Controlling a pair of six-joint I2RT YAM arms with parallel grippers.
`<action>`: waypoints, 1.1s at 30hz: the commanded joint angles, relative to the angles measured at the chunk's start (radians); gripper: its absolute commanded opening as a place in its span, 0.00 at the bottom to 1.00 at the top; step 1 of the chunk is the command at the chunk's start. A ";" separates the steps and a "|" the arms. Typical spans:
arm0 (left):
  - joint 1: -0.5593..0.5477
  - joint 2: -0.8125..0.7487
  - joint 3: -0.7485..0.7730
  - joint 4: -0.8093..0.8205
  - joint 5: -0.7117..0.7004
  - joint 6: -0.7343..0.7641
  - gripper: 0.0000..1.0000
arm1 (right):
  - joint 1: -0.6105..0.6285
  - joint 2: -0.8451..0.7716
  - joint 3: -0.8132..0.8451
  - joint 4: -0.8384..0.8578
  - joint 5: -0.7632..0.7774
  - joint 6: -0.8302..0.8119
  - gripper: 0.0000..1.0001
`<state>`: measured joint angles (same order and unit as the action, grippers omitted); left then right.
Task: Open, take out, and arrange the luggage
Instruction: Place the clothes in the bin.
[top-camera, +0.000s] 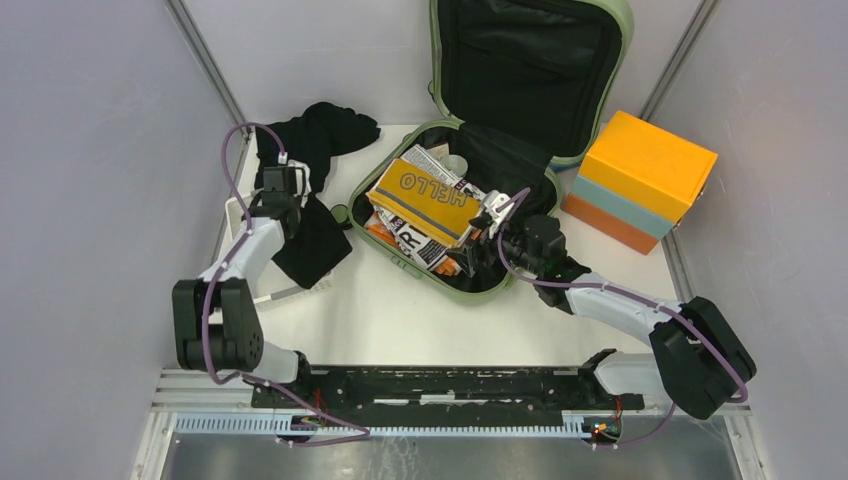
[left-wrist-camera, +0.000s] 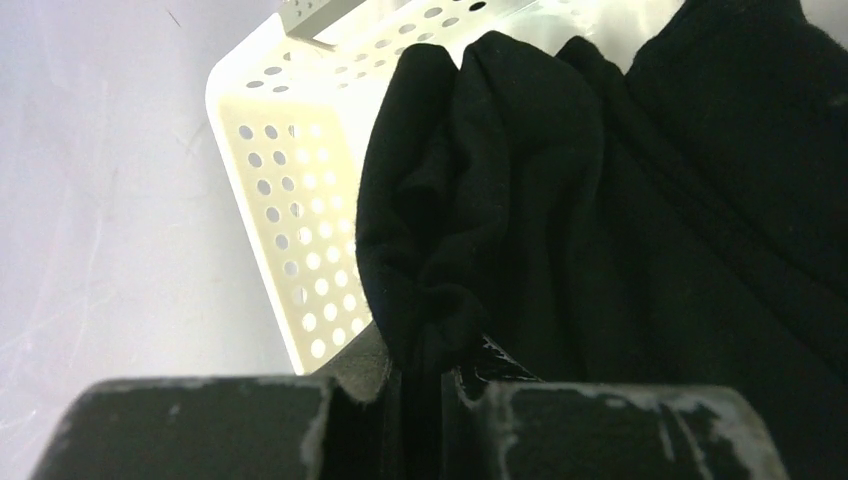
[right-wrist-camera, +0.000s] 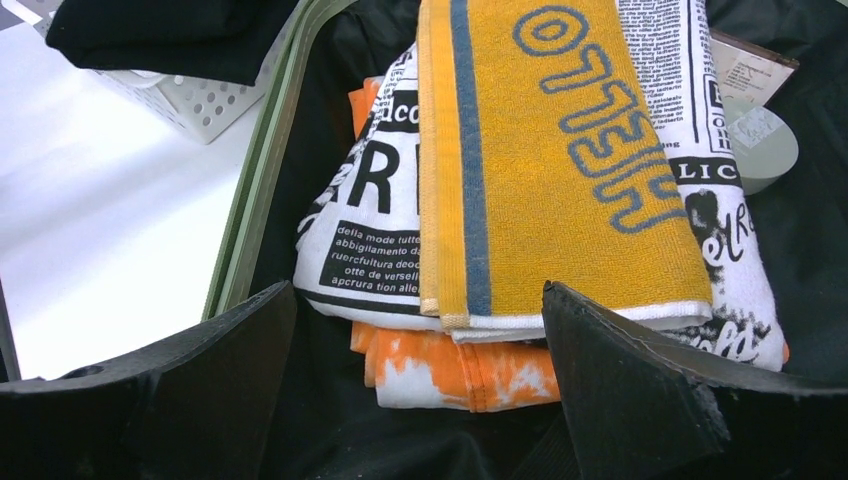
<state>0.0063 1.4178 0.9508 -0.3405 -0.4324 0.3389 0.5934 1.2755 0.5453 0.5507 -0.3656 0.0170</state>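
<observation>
The sage-green suitcase (top-camera: 590, 120) lies open at the back, lid up, black lining showing. Inside is a stack: a yellow "HELLO" towel (top-camera: 425, 195) on a newsprint cloth (top-camera: 420, 242) on an orange-and-white cloth (right-wrist-camera: 470, 372). My right gripper (top-camera: 480, 235) is open at the stack's near end, jaws wide apart. My left gripper (top-camera: 285, 190) is shut on a black garment (top-camera: 315, 240) that hangs over the white perforated basket (left-wrist-camera: 290, 230); the cloth is pinched between the fingers (left-wrist-camera: 425, 360).
An orange and light-blue box (top-camera: 640, 180) stands right of the suitcase. A small round grey-green item and a card (right-wrist-camera: 760, 145) lie in the suitcase beyond the stack. More black cloth (top-camera: 320, 135) lies behind the basket. Grey walls close in both sides.
</observation>
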 joint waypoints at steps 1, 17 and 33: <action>0.044 0.089 0.080 0.151 -0.021 0.062 0.02 | -0.003 -0.034 -0.004 0.066 -0.018 0.015 0.98; 0.079 0.320 0.196 0.278 0.035 0.177 0.02 | -0.003 -0.040 -0.012 0.078 -0.030 0.022 0.98; 0.122 0.302 0.477 -0.028 -0.036 -0.225 0.63 | -0.003 -0.042 -0.013 0.075 -0.033 0.017 0.98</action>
<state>0.0978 1.8145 1.3464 -0.2867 -0.4732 0.3119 0.5934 1.2594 0.5331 0.5682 -0.3847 0.0296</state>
